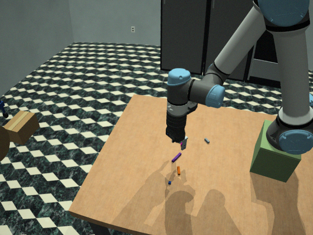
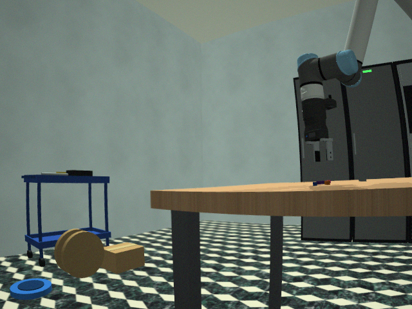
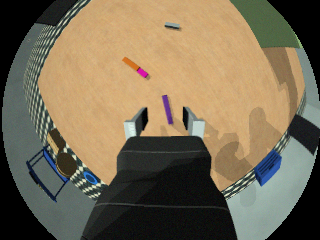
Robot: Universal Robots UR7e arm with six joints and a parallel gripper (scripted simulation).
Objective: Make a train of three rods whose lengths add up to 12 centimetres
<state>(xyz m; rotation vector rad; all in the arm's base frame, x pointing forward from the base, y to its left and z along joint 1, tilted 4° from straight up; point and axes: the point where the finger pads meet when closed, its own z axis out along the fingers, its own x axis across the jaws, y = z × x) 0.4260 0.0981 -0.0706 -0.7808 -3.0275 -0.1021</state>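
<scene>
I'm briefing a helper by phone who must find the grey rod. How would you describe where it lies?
Start at the green block under the arm's base on the wooden table. The grey rod lies alone on the table between that block and the open claw. It is short and pale grey, apart from the purple rod, orange rods and blue rod.

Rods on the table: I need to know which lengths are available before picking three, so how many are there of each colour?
Purple rod: 1
Orange rod: 2
Blue rod: 1
Grey rod: 1
Magenta rod: 1
Total: 6 rods
</scene>
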